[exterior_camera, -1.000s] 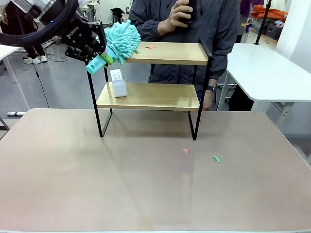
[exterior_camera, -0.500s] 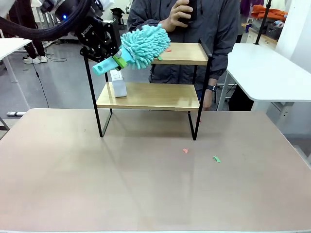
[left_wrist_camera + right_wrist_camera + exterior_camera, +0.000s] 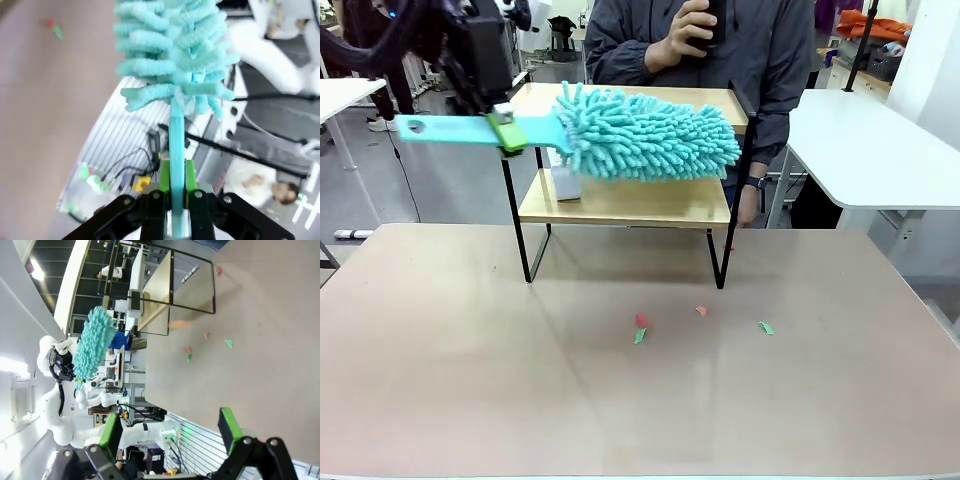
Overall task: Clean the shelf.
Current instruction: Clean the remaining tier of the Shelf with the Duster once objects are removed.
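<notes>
Left gripper (image 3: pixel 503 122), upper left of the frame, is clamping narrowly on the handle of the duster (image 3: pixel 645 135). Duster is lying horizontal, long axis running along the shelf (image 3: pixel 650 205) at upper centre, fluffy head overlapping the top board's front edge, with the shelf sitting just behind it. Right gripper (image 3: pixel 170 429) is hanging wide and empty, well apart, so the left arm is looking nearer for the next wipe.

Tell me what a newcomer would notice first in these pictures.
A big fluffy teal duster stretches level across the top board of the shelf, its handle clamped in the left pincer at the left end. Small red and green paper scraps lie on the table in front, and a person stands behind the shelf.
</notes>
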